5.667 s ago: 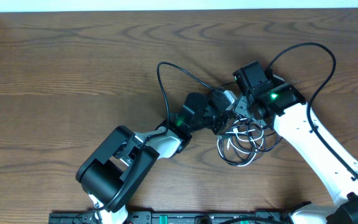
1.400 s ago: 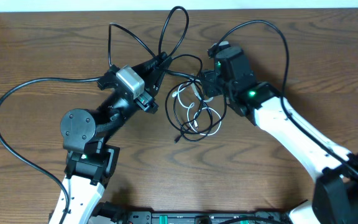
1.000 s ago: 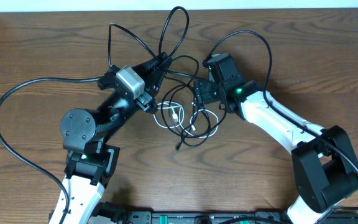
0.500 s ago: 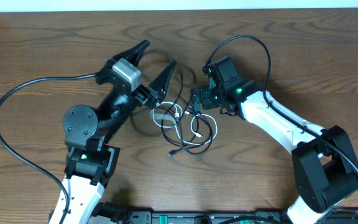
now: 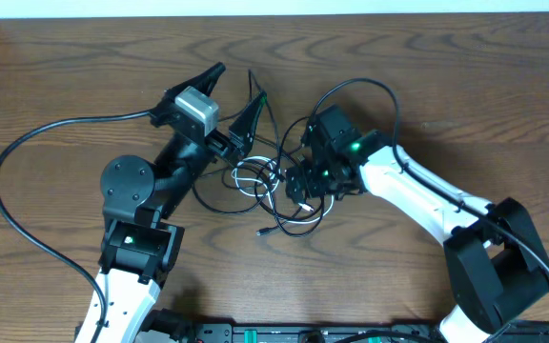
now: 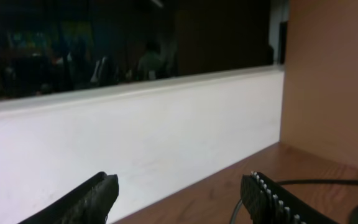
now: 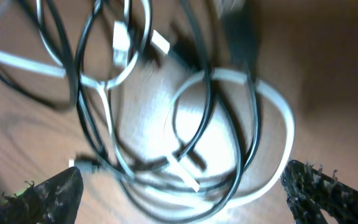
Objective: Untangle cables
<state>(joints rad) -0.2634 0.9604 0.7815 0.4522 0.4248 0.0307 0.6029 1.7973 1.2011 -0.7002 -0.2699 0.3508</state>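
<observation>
The cables [image 5: 273, 191] lie in a tangled pile at mid-table: several black loops and one white cord [image 5: 253, 173], with a plug end [image 5: 263, 232] sticking out at the front. One black loop [image 5: 254, 81] rises by my left gripper [image 5: 235, 91], which is open, empty and pointing toward the back wall. In the left wrist view my left gripper [image 6: 180, 183] frames only wall and table. My right gripper [image 5: 300, 184] is open just above the pile's right side. The right wrist view shows my right gripper [image 7: 182, 190] spread over the black loops [image 7: 92, 93] and the white cord [image 7: 284, 118].
Thick black arm cables [image 5: 375, 88] arc off the left arm [image 5: 27, 152] and the right arm. A white wall [image 6: 135, 137] runs along the table's back edge. The arms' mounting rail [image 5: 255, 333] lies along the front edge.
My left gripper has opened and let go of the black cables it held up; they dropped onto the pile. My right arm has moved down and left over the pile, which shifted left.
</observation>
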